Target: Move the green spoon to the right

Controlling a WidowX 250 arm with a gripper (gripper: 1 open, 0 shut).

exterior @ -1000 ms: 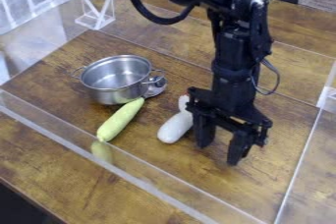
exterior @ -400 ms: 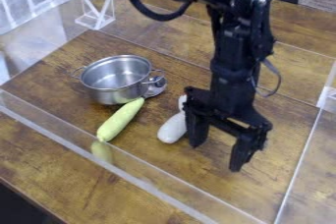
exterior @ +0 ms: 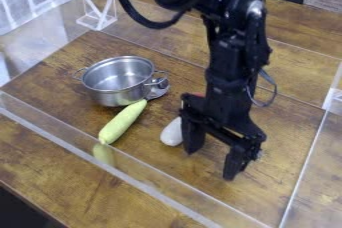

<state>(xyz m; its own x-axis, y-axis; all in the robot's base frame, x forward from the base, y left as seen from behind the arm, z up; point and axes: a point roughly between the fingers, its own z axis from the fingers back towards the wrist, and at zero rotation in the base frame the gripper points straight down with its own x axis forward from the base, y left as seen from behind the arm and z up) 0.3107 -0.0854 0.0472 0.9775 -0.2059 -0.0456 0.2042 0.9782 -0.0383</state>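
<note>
Spoon (exterior: 123, 121) yellow-grn. Pot (exterior: 120, 80) silver-gray. Table (exterior: 67, 163) brn w/ darker wood-grain streaks. Claw (exterior: 214, 158) & arm (exterior: 235, 67) blk. Oblong thing by claw (exterior: 173, 132) off-wht.

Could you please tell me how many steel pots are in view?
1: the pot sits on the wooden table, just beyond the green spoon. The arm could be hiding something behind it.
</note>
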